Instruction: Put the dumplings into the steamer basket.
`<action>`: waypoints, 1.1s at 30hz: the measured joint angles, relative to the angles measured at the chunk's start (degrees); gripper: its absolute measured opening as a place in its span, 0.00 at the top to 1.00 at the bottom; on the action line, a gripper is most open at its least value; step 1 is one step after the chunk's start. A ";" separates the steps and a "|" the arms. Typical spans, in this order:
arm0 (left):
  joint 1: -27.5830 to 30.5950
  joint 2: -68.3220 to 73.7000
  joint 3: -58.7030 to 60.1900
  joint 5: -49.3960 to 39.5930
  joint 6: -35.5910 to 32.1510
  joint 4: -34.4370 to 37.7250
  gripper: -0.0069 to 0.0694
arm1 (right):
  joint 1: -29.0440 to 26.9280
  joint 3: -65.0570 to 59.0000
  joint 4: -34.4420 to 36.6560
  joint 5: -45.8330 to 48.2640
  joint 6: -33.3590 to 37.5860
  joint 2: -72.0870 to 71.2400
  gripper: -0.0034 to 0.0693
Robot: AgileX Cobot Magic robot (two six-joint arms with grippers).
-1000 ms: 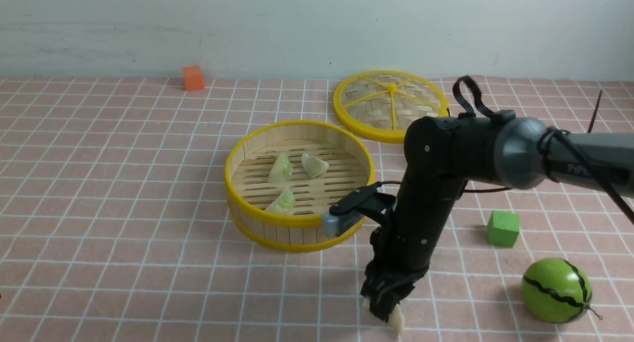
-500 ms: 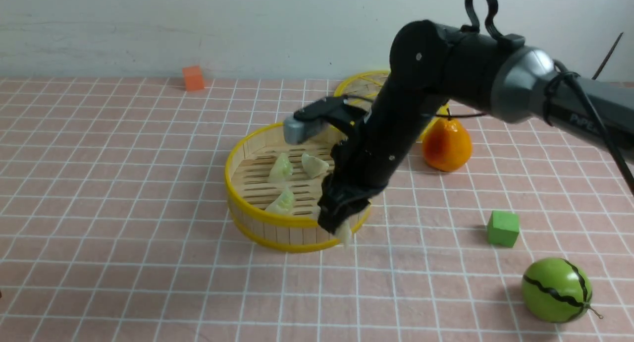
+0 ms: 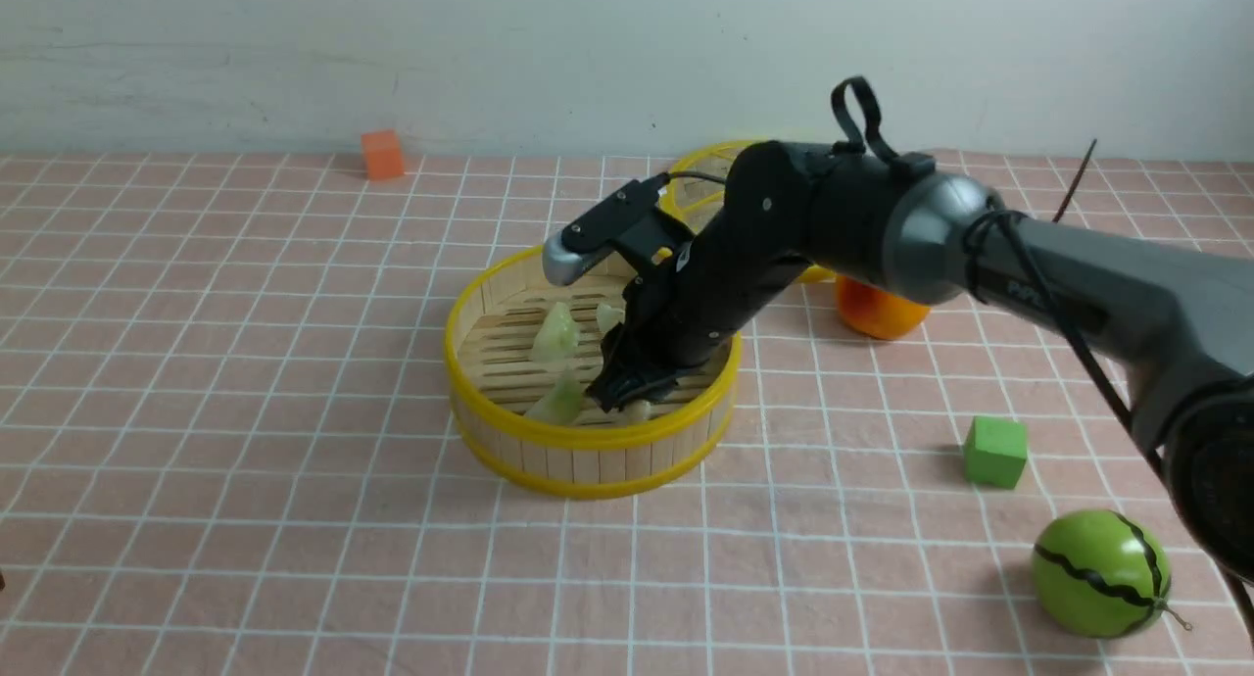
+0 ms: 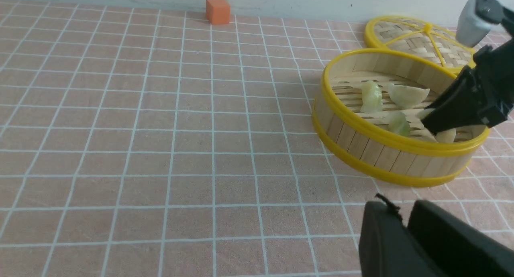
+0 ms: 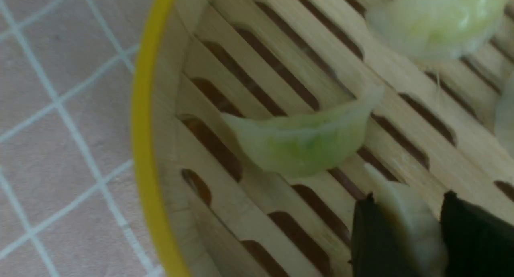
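Note:
The steamer basket [image 3: 588,458] stands mid-table. Two green dumplings [image 3: 556,335] [image 3: 560,400] and one white dumpling [image 3: 609,315] lie on its slats. My right gripper [image 3: 627,399] reaches down inside the basket, part open around the other white dumpling [image 3: 639,411], low over the slats near the front wall. In the right wrist view the white dumpling [image 5: 405,225] sits between my fingertips [image 5: 408,196], next to a green dumpling [image 5: 305,142]. My left gripper [image 4: 405,225] hangs shut and empty, in front of the basket [image 4: 397,148].
The woven lid [image 3: 705,181] lies behind the basket, partly hidden by my right arm. An orange pear [image 3: 877,313], a green cube [image 3: 994,451] and a green striped ball [image 3: 1102,573] sit to the right. An orange cube [image 3: 382,154] is at the far left.
My right gripper lifted the white dumpling from the table in front, carried it back and left over the rim, and lowered it into the basket.

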State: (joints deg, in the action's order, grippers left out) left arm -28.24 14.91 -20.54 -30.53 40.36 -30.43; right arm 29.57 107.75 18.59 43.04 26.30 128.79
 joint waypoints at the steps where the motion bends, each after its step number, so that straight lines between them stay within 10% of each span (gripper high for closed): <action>1: 0.00 0.00 0.00 -0.21 0.00 0.00 0.79 | 0.00 0.00 -1.79 0.21 -2.68 0.06 0.53; 7: 0.00 0.00 0.00 -1.60 0.00 0.00 0.79 | 0.00 0.00 -9.78 1.57 -14.53 -4.16 0.22; 12: 0.00 0.00 0.00 -1.94 0.00 0.00 0.78 | 0.00 1.27 -12.77 9.54 -16.40 -14.90 0.20; 22: 0.00 0.00 0.00 -2.44 0.00 0.00 0.77 | -2.35 -7.39 -19.79 25.42 -18.71 -46.56 0.94; 33: 0.00 0.00 0.00 -2.49 0.00 0.00 0.75 | -6.63 -53.30 -26.64 5.55 -25.84 -81.49 0.98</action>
State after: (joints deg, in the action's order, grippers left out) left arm -28.24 14.91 -20.54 -33.02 40.36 -30.43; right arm 22.95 54.45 -8.05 48.59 0.46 47.30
